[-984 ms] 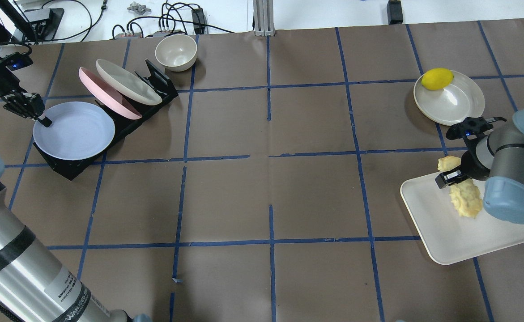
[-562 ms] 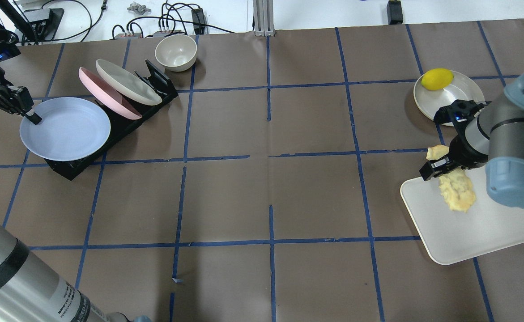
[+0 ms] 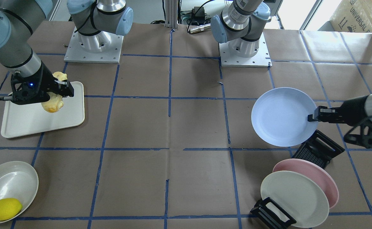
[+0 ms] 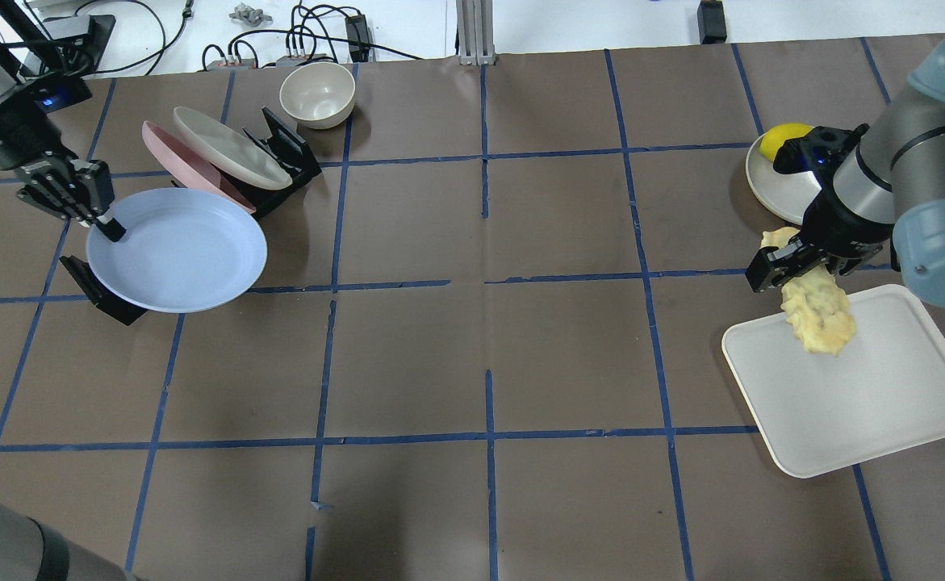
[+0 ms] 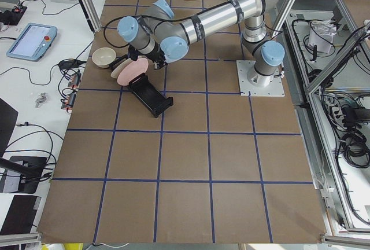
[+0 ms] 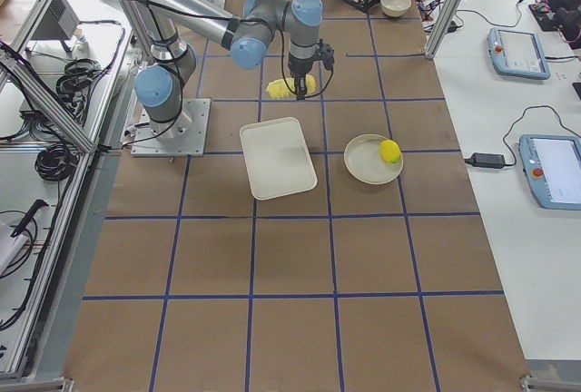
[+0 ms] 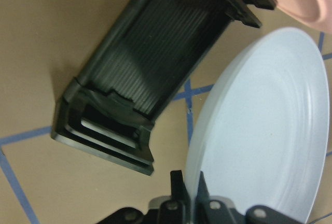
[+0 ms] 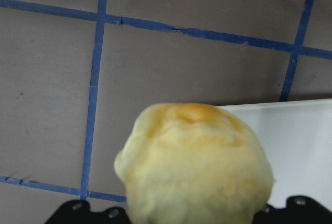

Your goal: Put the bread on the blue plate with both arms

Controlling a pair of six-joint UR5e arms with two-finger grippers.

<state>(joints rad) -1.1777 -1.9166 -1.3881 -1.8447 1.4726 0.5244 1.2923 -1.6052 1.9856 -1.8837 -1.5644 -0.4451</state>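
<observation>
Holding bumpy, pale-yellow bread (image 4: 817, 316) clear of the tray (image 4: 867, 387).
Its middle sits clamped in the right gripper (image 4: 795, 273); the left gripper (image 4: 111, 231) pinches the blue plate (image 4: 181, 252) by its rim.

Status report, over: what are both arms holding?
Left gripper shut on blue plate, above rack. Right gripper shut on bread, over tray. Blue plate and bread far apart.

Silver-grey tubular arms (image 5: 214, 15), light-blue joint caps (image 3: 124, 20), white bolted base plates (image 3: 77, 57) (blue wrist LED (image 3: 30, 84))
</observation>
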